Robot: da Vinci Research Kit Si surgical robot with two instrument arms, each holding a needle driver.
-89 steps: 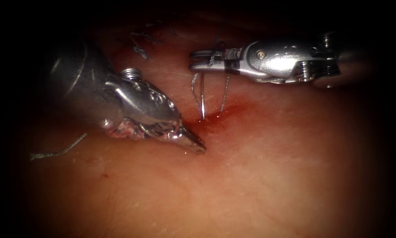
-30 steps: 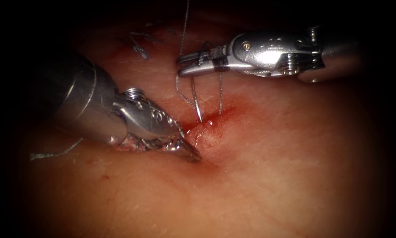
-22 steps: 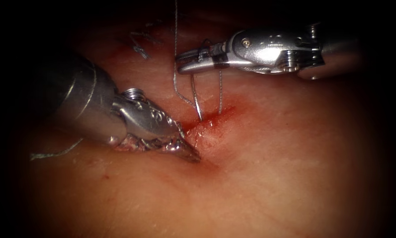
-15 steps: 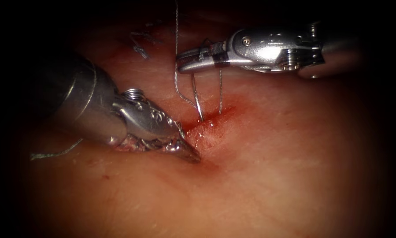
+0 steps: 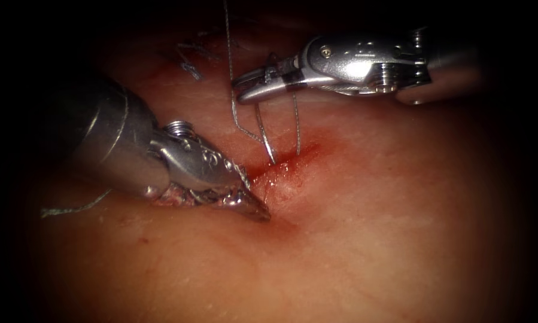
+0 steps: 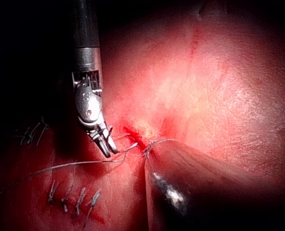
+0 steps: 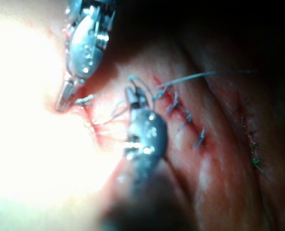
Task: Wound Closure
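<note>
My right tool [image 5: 245, 90] comes in over the tissue [image 5: 370, 227] with its jaws shut on the curved needle [image 5: 266, 134] near the top of its curve. The needle hangs down, and its tip touches the red, wet cut [image 5: 280, 170]; I cannot tell whether it is in the tissue. Thread [image 5: 230, 72] rises from beside the jaws out of the picture, and another strand [image 5: 297, 128] drops to the cut's right edge. My left tool [image 5: 260, 210] is shut, its tip pressed on the tissue below the cut. The right tool [image 6: 106, 144] and left tool [image 7: 65, 101] also appear in the wrist views.
Earlier stitches [image 5: 188, 63] lie up and left of the cut, also seen as stitches [image 6: 75, 199] and stitches [image 7: 186, 115]. A cut end of thread [image 5: 77, 206] lies on the tissue at the far left. Red fluid [image 5: 289, 164] wets the cut.
The right tool has moved left and slightly up with the needle, whose tip stayed at the cut. A thread strand now runs steeply upward. The left tool drew back left and pressed down.
</note>
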